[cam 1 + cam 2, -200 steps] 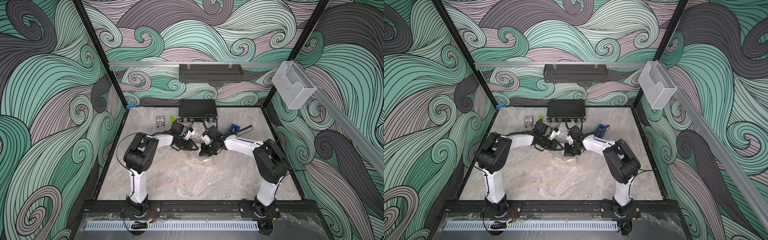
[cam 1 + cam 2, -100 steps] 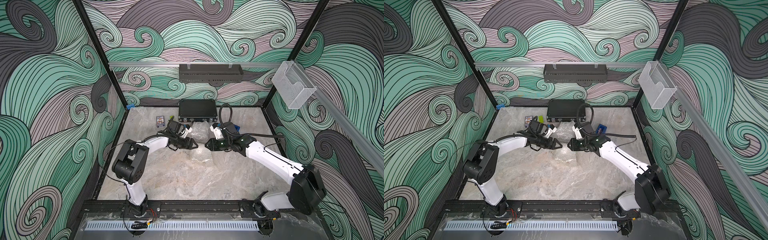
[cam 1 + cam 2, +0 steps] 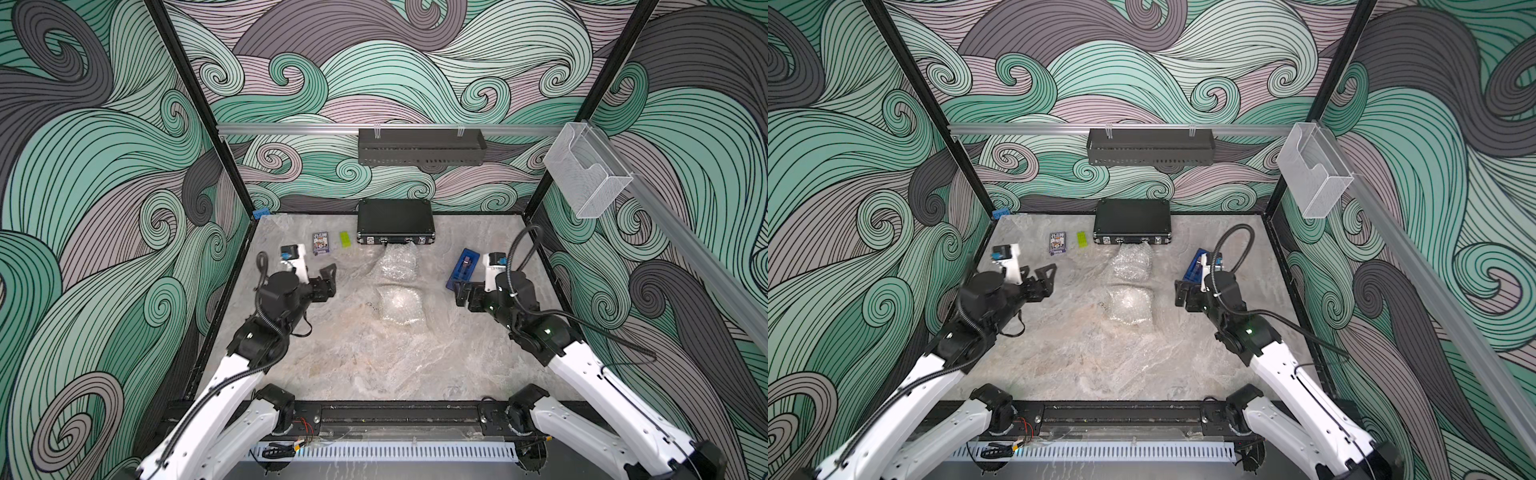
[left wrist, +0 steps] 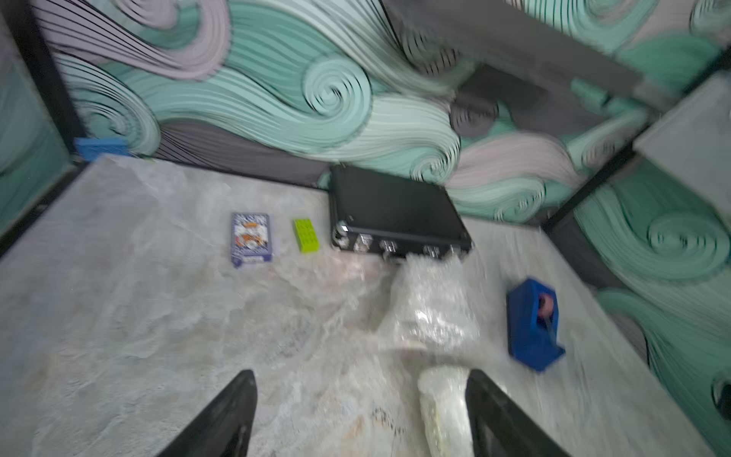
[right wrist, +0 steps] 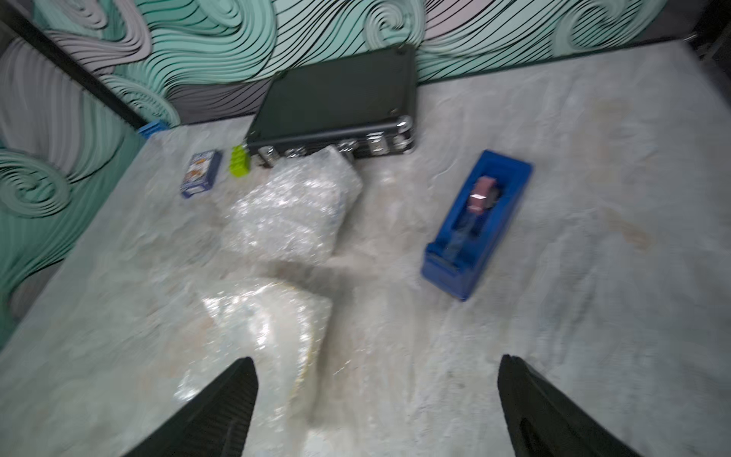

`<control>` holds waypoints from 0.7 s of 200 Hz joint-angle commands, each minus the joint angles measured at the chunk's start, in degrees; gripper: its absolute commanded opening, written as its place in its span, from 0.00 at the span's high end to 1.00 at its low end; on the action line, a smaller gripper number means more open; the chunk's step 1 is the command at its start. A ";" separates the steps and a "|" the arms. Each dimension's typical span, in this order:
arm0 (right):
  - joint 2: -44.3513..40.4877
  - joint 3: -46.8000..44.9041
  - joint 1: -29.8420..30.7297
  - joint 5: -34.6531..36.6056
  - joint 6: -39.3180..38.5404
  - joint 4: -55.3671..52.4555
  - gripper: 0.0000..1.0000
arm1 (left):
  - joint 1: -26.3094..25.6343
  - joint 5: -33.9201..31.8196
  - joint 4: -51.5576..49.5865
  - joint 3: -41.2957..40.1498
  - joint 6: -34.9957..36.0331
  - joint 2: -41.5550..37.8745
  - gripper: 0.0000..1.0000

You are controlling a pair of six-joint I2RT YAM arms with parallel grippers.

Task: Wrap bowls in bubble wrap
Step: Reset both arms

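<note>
Two bundles of bubble wrap lie mid-table in both top views, a far bundle (image 3: pixel 399 264) (image 3: pixel 1131 264) and a near bundle (image 3: pixel 401 305) (image 3: pixel 1128 305). The bowls are hidden inside the wrap; only a faint yellow edge shows through the near bundle (image 5: pixel 269 324). My left gripper (image 3: pixel 328 282) (image 4: pixel 360 376) hangs open to the left of the bundles, holding nothing. My right gripper (image 3: pixel 461 293) (image 5: pixel 375 360) is open on their right, apart from the wrap. The near bundle (image 4: pixel 445 399) appears beside one left finger.
A black case (image 3: pixel 395 220) lies against the back wall, touching the far bundle. A blue tape dispenser (image 3: pixel 463 268) sits just behind the right gripper. A card box (image 3: pixel 320 243) and a green brick (image 3: pixel 344 240) lie at the back left.
Both grippers were shut together at the wrap in the centre. They have opened and drawn apart, the left arm to the left and the right arm to the right.
</note>
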 commanded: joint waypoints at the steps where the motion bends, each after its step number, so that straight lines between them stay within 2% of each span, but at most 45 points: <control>1: -2.85 -7.72 -2.28 15.87 -6.08 7.95 0.01 | 0.26 -18.75 7.21 -9.76 5.06 -5.06 0.09; 26: -5.17 -15.69 -4.32 22.37 -10.17 16.48 0.01 | 0.34 -25.46 17.54 -17.04 12.96 -3.87 0.08; 39: -4.91 -19.47 -5.44 23.43 -12.43 22.64 0.01 | 0.43 -26.76 18.73 -17.84 15.36 0.70 0.08; 49: -3.95 -21.57 -5.77 25.27 -14.13 26.14 0.02 | 1.00 -29.70 23.56 -19.57 15.87 6.01 0.07; 56: -2.42 -23.69 -6.25 25.75 -15.63 30.38 0.02 | 2.03 -30.06 26.47 -20.42 16.04 10.17 0.03; 72: 3.79 -28.39 -8.45 26.70 -15.51 43.17 0.02 | 6.44 -24.33 30.42 -20.62 15.13 19.07 0.02; 84: 6.04 -26.37 -8.85 26.30 -14.87 41.33 0.01 | 9.45 -19.33 35.46 -20.72 14.67 24.36 0.03; 96: 9.86 -28.23 -10.50 26.19 -15.66 51.63 0.01 | 10.79 -14.56 34.70 -17.97 15.40 27.66 0.04; 119: 17.27 -28.51 -14.84 20.13 -15.07 62.08 0.00 | 13.28 -11.63 48.49 -17.62 19.23 36.34 0.05; 133: 23.91 -28.34 -16.98 15.32 -15.08 70.91 0.00 | 14.18 -11.75 47.61 -13.76 21.53 41.37 0.06; 140: 26.57 -27.16 -17.15 13.90 -17.78 73.06 0.01 | 14.78 -9.95 51.28 -13.81 22.76 43.98 0.06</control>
